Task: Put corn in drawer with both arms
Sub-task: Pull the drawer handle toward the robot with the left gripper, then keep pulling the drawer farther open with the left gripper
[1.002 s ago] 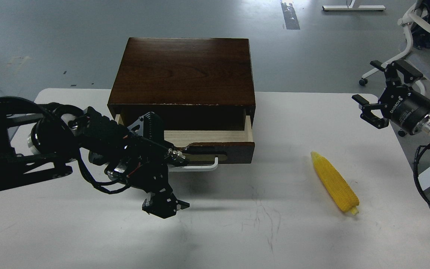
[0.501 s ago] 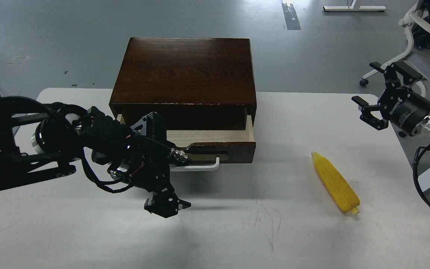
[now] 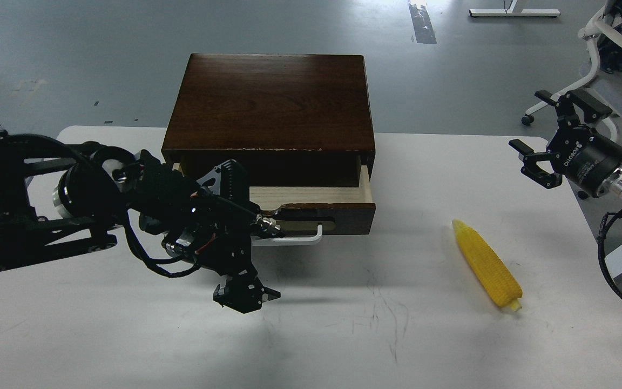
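The corn (image 3: 487, 266) lies on the white table (image 3: 424, 335) at the right, pale stub end toward me. The drawer (image 3: 311, 208) of the dark brown wooden box (image 3: 270, 100) stands partly pulled out, showing pale wood inside and its white bar handle (image 3: 295, 239). My left arm crosses in front of the drawer's left part. Its gripper (image 3: 245, 296) hangs well above the table, in front of and below the handle, holding nothing I can see; it is too dark to tell its fingers apart. My right gripper (image 3: 531, 123) is open and empty, raised over the table's right edge, beyond the corn.
An office chair base (image 3: 592, 59) stands on the grey floor beyond the table's right corner. The table's right edge runs close to the corn.
My left arm and gripper have shifted slightly to the right. The box and drawer also sit a little further right in the view. The right gripper and corn have hardly moved.
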